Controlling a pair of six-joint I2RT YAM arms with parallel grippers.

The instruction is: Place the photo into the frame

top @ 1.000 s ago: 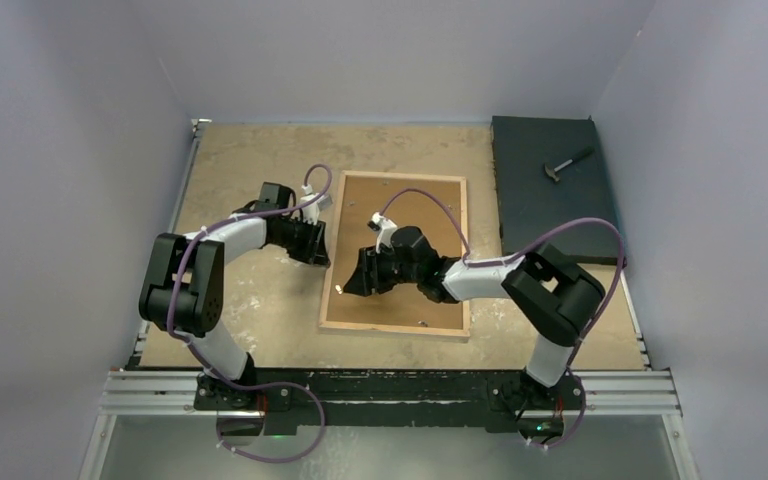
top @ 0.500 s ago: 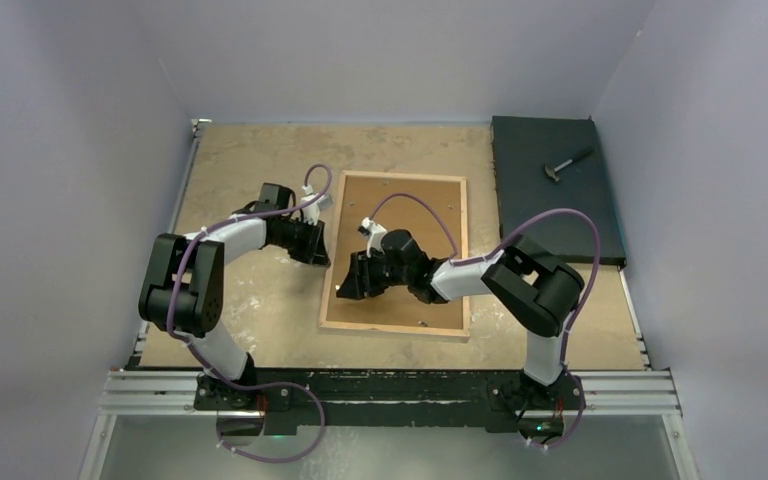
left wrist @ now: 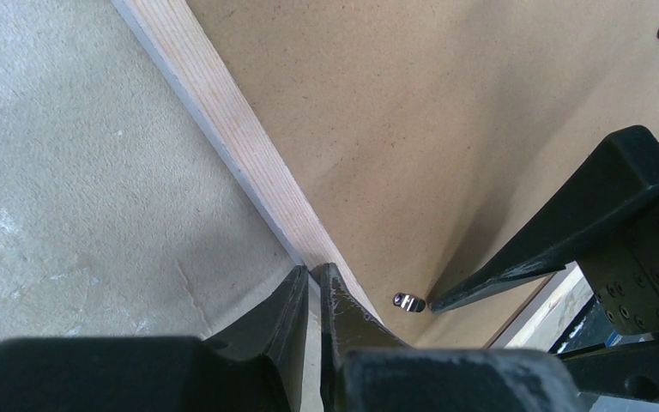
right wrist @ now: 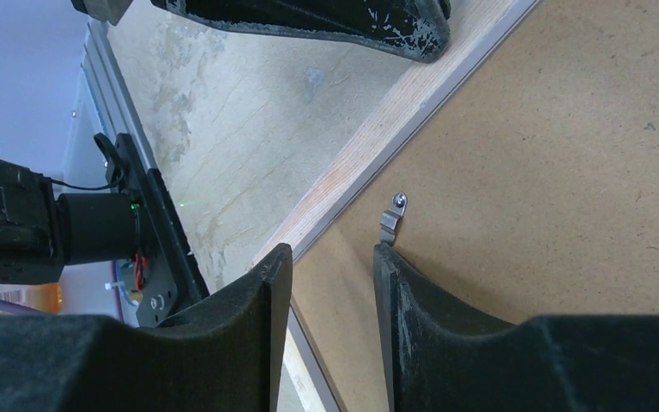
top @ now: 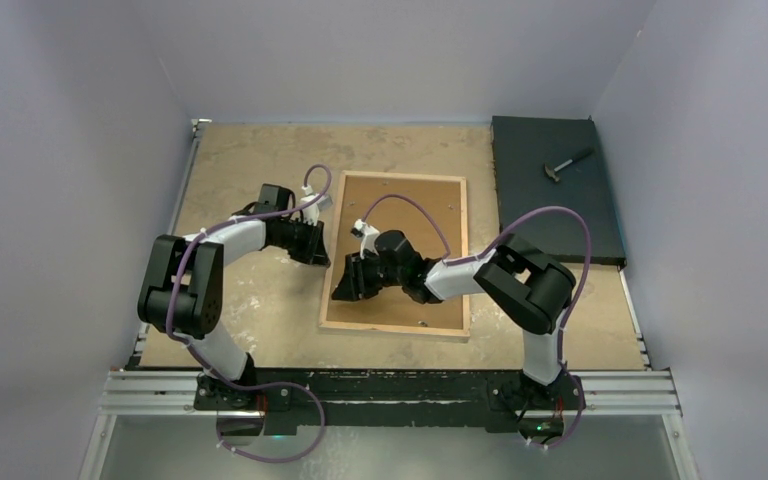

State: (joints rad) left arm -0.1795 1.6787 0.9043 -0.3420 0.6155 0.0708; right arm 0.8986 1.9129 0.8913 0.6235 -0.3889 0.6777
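The frame (top: 465, 250) lies face down on the table, its wood edges around a brown backing board (top: 415, 205). The photo is hidden. My left gripper (top: 325, 262) rests at the frame's left edge (left wrist: 223, 103); in the left wrist view the left gripper (left wrist: 315, 273) is shut, its tips almost touching at the rim. My right gripper (top: 340, 292) hovers over the board just inside that edge. In the right wrist view the right gripper (right wrist: 333, 253) is open, bare board in the gap. One fingertip meets a small metal tab (right wrist: 392, 216). The tab (left wrist: 408, 301) also shows in the left wrist view.
A black slab (top: 555, 190) with a small hammer (top: 567, 164) on it lies at the back right. The worn table (top: 250, 160) stretches left of the frame. A metal rail (top: 390, 390) carrying the arm bases runs along the near edge.
My right gripper slid left across the backing board to the frame's left edge and its jaws narrowed. The left arm stayed put.
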